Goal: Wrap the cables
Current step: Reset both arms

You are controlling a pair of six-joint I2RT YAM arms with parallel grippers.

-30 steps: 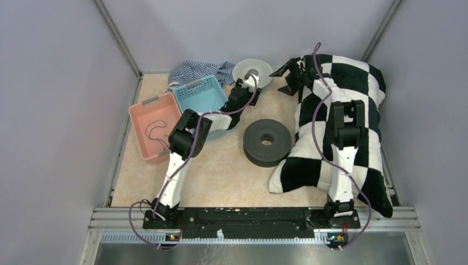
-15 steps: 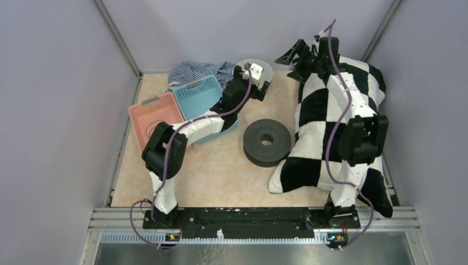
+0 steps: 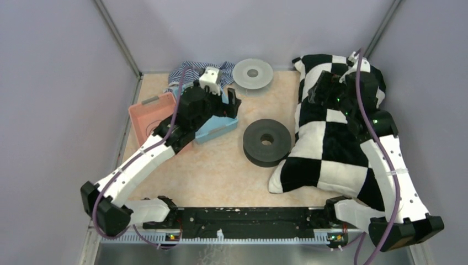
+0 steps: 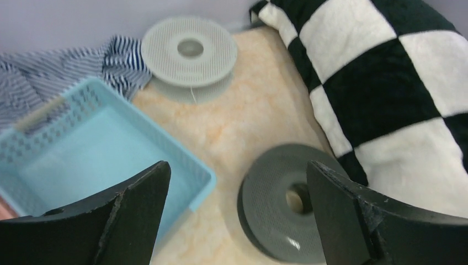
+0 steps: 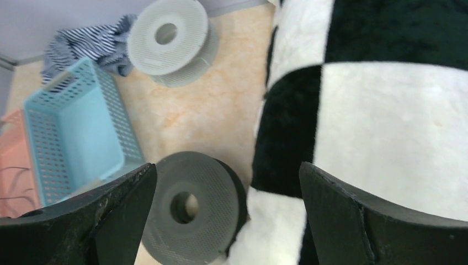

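Cables stay unwrapped: the one thin black cord point(image 3: 149, 128) we can see lies loose in the pink plastic basket point(image 3: 142, 113), while our left fingers point(image 4: 132, 215) have swung back to hover wide and empty just right of it, our right fingers point(image 5: 342, 215) likewise, well to its right.

The white-and-black left arm point(image 3: 138, 165) and right arm point(image 3: 397, 171) are drawn back.
The black left gripper point(image 4: 237, 168) and black right gripper point(image 5: 226, 168) are both holding their jaws wide apart.

Plush pillow point(image 3: 323, 138), perforated plastic basket point(image 4: 83, 154), matt grey spool point(image 4: 270, 193).
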